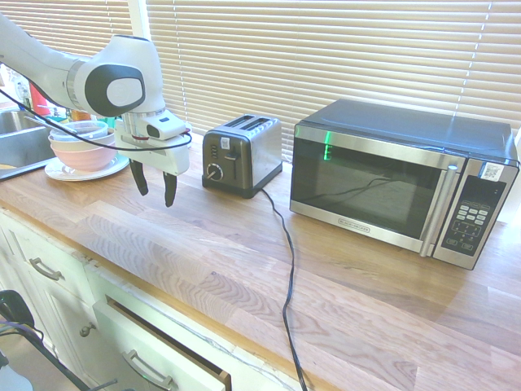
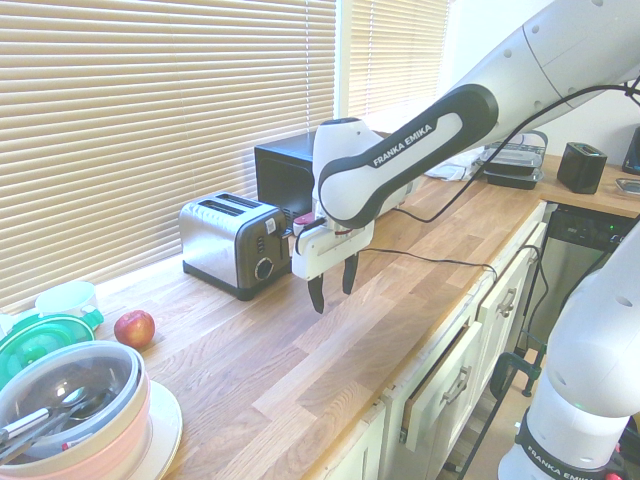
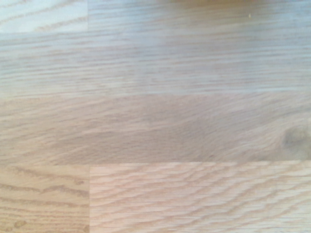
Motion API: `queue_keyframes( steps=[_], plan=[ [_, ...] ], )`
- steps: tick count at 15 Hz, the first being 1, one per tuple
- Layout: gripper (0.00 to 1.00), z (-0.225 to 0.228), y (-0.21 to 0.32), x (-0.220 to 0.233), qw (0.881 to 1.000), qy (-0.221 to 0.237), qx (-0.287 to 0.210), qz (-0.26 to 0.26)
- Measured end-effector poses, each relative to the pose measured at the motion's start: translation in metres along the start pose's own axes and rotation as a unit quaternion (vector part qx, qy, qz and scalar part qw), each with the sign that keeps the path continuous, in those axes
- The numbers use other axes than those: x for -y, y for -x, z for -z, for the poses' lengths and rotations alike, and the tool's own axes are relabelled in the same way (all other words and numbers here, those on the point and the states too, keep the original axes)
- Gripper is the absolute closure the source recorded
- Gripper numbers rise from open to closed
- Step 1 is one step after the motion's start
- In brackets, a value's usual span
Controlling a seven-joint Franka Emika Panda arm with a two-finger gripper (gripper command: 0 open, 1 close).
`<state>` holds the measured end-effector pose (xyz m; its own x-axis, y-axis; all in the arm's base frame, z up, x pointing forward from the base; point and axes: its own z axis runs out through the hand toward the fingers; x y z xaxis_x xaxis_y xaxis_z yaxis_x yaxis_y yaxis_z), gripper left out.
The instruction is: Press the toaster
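The toaster [image 1: 242, 153] [image 2: 233, 243] is a small steel two-slot box with a black front panel, a lever and a round knob, standing on the wooden counter by the window blinds. My gripper [image 1: 155, 183] [image 2: 333, 283] hangs a little above the counter in front of that black panel, fingers pointing down, open and empty. A short gap separates it from the toaster. The wrist view holds only blurred wood grain of the counter [image 3: 155, 126].
A large steel-and-black microwave [image 1: 403, 179] stands beyond the toaster, and the toaster's black cord [image 1: 289, 269] runs across the counter to its front edge. Stacked bowls on a plate [image 1: 81, 147] sit by the sink. An apple [image 2: 134, 328] lies near them. A drawer [image 1: 155, 350] below stands ajar.
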<state>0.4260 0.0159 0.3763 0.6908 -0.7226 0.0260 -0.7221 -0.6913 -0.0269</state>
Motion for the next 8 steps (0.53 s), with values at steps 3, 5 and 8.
queue_keyframes(
  steps=[3, 5, 8],
  plan=[
    [0.00, 0.0010, 0.0000, 0.0000, 1.000, -0.001, -0.001, -0.003],
    [0.00, 0.0017, 0.0000, 0.0000, 1.000, -0.002, -0.002, -0.003],
    [0.00, 0.0018, -0.0003, -0.0001, 1.000, -0.002, -0.002, -0.004]
  ],
)
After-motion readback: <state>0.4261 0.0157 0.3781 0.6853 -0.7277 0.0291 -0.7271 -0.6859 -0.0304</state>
